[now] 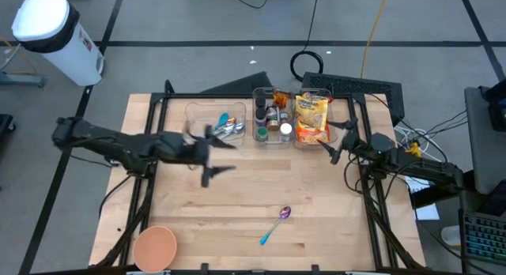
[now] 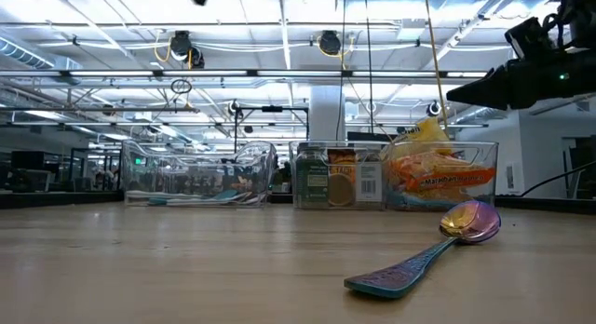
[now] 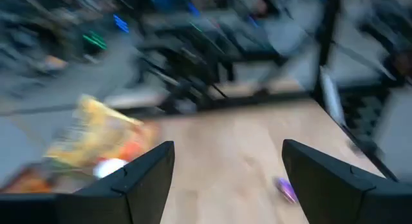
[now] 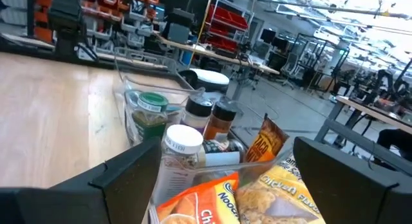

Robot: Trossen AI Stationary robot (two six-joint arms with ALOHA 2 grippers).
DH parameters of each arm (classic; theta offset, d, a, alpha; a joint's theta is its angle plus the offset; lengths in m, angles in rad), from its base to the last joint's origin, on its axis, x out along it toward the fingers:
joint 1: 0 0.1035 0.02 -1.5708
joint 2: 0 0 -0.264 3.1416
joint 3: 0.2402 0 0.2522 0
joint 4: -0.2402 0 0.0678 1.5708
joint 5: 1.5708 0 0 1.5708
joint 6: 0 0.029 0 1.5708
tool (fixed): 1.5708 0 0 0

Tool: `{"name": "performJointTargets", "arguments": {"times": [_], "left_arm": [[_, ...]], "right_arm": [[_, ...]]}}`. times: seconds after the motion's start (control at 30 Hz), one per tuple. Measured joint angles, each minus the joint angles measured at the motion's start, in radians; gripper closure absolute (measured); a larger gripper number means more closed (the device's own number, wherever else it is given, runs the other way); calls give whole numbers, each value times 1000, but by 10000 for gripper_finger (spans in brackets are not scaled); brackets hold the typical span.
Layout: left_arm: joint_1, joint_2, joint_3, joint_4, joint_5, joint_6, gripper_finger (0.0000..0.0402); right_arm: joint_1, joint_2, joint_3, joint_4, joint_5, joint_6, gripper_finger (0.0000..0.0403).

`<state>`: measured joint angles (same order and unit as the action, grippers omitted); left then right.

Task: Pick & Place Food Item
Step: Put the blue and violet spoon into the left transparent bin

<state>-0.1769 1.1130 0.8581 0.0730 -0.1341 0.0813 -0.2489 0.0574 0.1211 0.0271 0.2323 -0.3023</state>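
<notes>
An iridescent spoon (image 2: pixel 424 252) lies before three clear bins (image 2: pixel 346 176).

Table (image 1: pixel 316 204): pale wood planks, matt, visible grain. 3 bins (image 2: pixel 196 180): clear glossy plastic. Spoon (image 2: pixel 424 254): iridescent purple-blue metal, polished bowl, duller textured handle. Snack bags (image 4: pixel 257 192): glossy printed foil or plastic. Spice jars (image 4: pixel 183 156): clear with plastic caps. Bowl (image 1: pixel 154 247): smooth matt orange.

Wooden table (image 1: pixel 261 196); w/ three clear bins (image 1: pixel 269 117) at far edge, spoon (image 1: pixel 275 224) near middle, orange bowl (image 1: pixel 154 247) at corner
</notes>
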Motion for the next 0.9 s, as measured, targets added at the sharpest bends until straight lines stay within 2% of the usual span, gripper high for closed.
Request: {"name": "performJointTargets", "arguments": {"times": [0.1, 0.13, 0.23, 0.3, 0.37, 0.53, 0.6, 0.7, 0.77, 0.9], "left_arm": [[5, -127, -129, 109, -85, -15, 105], [5, -166, -165, 143, -101, -20, 105], [6, -267, -246, 183, -132, -46, 105], [7, -317, -278, 190, -137, -60, 105], [7, -351, -303, 186, -138, -64, 105], [7, -360, -326, 183, -138, -69, 105], [7, -345, -326, 186, -138, -69, 105], [7, -323, -326, 184, -138, -64, 105], [7, -314, -326, 197, -141, -63, 105], [8, -313, -326, 212, -181, -60, 105]], "right_arm": [[0, 0, 0, 14, -1, 7, 55], [2, 0, 0, 24, -18, 73, 55], [11, 0, 0, 51, -150, 481, 55], [11, 4, 0, 96, -156, 693, 55], [10, 6, 0, 113, -127, 808, 55], [10, 8, 0, 161, -25, 900, 55], [15, 21, -4, 202, -26, 922, 55], [50, 80, -57, 382, -74, 987, 55], [98, 146, -102, 575, -133, 991, 55], [266, 319, -87, 710, -108, 901, 55]]}}
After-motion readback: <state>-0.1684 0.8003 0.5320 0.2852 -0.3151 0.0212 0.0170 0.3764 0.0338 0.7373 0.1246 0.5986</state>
